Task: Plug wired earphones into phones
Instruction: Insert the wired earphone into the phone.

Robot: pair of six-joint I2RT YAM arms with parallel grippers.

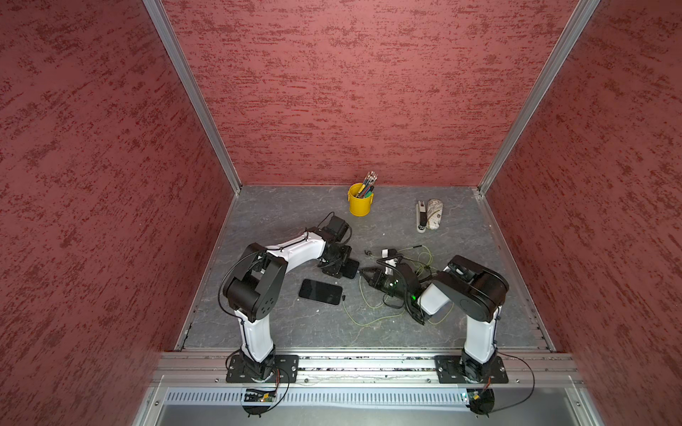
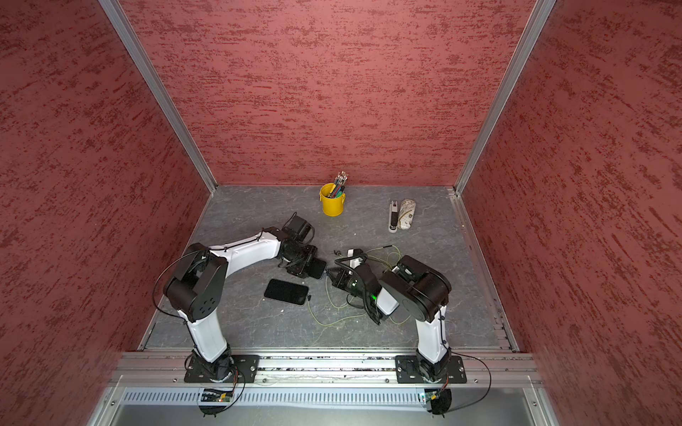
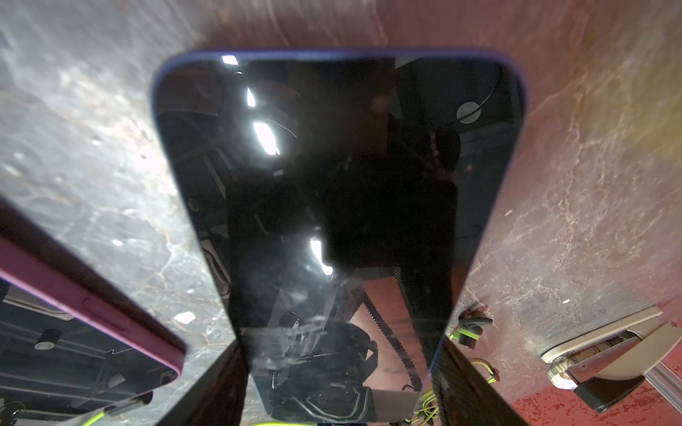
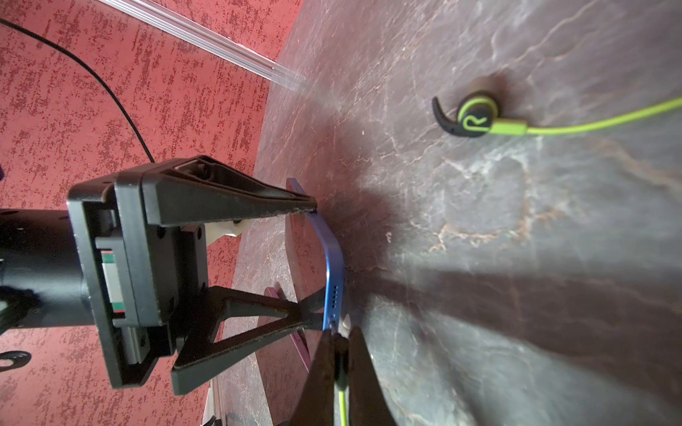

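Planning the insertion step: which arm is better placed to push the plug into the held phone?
Right: the right gripper pinches the earphone plug at the blue-edged phone's port edge, while the left gripper clamps that phone's sides, steadying it.

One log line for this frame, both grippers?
left gripper: jaws clamp blue-edged phone | right gripper: shut on earphone plug, tip at that phone's port edge | magenta-cased phone: flat on table, cable at its end

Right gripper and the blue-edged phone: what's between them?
Only the earphone plug, pinched in the right gripper, its tip at the blue-edged phone; right wrist view.
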